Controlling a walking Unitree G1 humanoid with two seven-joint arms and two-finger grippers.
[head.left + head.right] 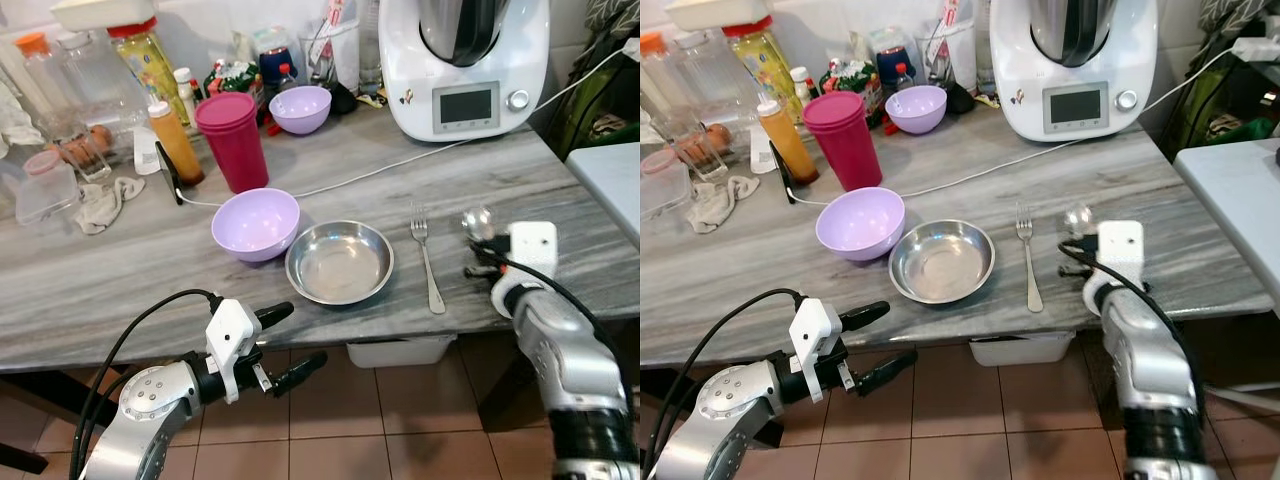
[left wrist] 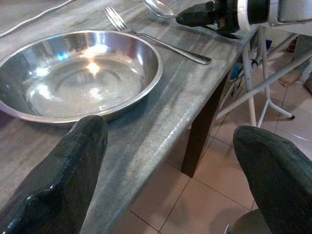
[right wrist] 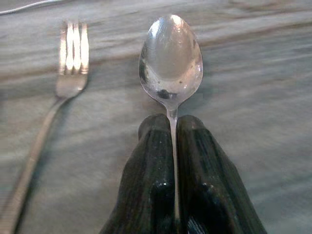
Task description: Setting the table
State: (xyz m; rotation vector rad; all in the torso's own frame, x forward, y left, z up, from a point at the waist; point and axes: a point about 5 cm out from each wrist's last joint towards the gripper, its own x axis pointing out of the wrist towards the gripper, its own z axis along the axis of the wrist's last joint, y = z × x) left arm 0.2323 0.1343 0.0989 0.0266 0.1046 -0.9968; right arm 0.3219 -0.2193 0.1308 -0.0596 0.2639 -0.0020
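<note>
The right hand [image 3: 173,146] is clamped on a spoon [image 3: 170,61] by its handle, bowl forward, low over the counter [image 1: 120,290] at right of centre, beside a fork [image 1: 427,260]. A steel dish [image 1: 340,262] sits mid-frame with a purple bowl [image 1: 255,223] touching it. The left hand [image 1: 285,345], fingers spread wide and empty, hovers at the counter's front edge, lower left.

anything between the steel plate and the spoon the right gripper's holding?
Just the fork, lying flat on the table between the steel plate and the spoon pinched in the right gripper. Clear in both eye views.
</note>
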